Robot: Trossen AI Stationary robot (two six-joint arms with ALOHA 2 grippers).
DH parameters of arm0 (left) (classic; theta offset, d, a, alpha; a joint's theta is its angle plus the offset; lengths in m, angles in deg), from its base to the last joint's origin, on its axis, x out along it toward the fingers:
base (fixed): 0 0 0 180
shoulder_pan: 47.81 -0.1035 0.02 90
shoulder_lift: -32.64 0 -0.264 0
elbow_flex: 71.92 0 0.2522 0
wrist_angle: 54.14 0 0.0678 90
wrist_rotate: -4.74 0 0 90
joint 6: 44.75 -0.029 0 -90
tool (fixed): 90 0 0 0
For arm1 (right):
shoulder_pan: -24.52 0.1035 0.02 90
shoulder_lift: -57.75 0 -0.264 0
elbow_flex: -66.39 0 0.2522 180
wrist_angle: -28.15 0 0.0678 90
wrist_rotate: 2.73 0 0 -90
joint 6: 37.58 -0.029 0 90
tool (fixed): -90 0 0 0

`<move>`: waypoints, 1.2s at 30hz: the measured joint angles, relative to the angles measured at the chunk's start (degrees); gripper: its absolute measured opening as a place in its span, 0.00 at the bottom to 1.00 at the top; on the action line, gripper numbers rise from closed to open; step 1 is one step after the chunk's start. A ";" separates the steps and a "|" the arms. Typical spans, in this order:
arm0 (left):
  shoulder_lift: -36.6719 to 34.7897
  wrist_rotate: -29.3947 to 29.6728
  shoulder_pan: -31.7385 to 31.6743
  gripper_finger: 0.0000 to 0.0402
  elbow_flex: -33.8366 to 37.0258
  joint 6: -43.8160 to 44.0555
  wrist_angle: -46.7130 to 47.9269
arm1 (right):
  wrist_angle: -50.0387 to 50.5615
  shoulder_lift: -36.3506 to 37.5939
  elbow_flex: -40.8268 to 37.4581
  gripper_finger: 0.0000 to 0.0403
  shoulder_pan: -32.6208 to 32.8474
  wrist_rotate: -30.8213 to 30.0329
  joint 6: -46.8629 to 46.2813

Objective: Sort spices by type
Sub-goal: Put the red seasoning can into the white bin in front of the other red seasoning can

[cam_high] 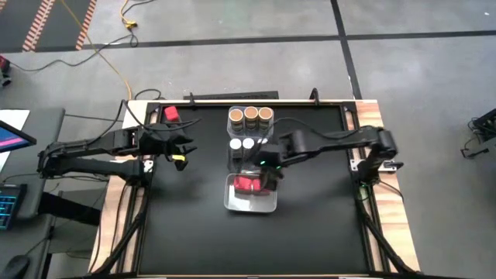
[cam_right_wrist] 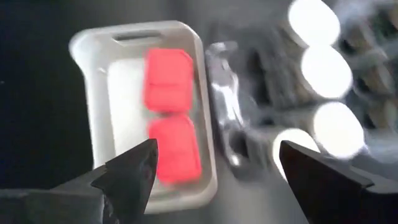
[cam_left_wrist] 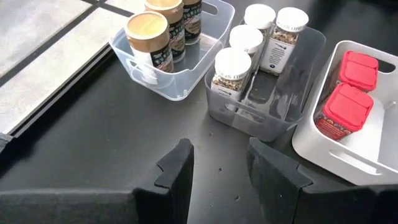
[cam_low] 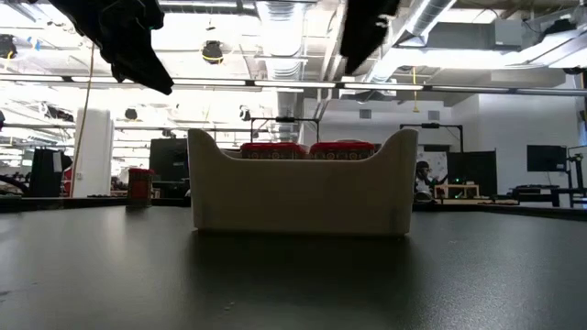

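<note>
The black table is lying bare across its near half, giving open room to the left, right and front of the bins, with a workshop showing behind. Nearest, the white bin is holding two red-topped jars. The right gripper is hovering over it, fingers apart and empty. Behind, the middle clear bin is carrying four white-topped jars, and the farthest bin three tan-topped jars. One red-topped stray is standing at the far left edge. The left gripper is waiting near it, fingers apart. Judged: the jars are light, rigid and smooth-sided, best taken across the cap or shoulder; the crowded bin walls are leaving little finger clearance
</note>
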 joint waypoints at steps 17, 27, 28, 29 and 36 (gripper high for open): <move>-0.01 0.01 -0.02 0.35 0.00 1.73 -1.91 | -34.02 38.97 -51.79 0.90 8.78 -11.74 -26.67; 4.92 1.62 -9.39 0.35 -6.92 9.39 3.04 | -34.06 40.95 -55.14 0.90 7.26 -11.96 -26.99; 6.24 1.53 -11.05 0.35 -8.06 9.51 4.41 | -33.89 40.85 -55.15 0.90 6.90 -11.96 -26.97; 7.75 1.26 -12.71 0.35 -9.39 9.42 6.30 | -33.73 40.80 -55.17 0.90 6.65 -11.97 -26.95; 18.17 -3.78 -20.66 0.35 -16.86 3.66 12.09 | -33.88 40.89 -55.14 0.90 3.67 -11.98 -26.94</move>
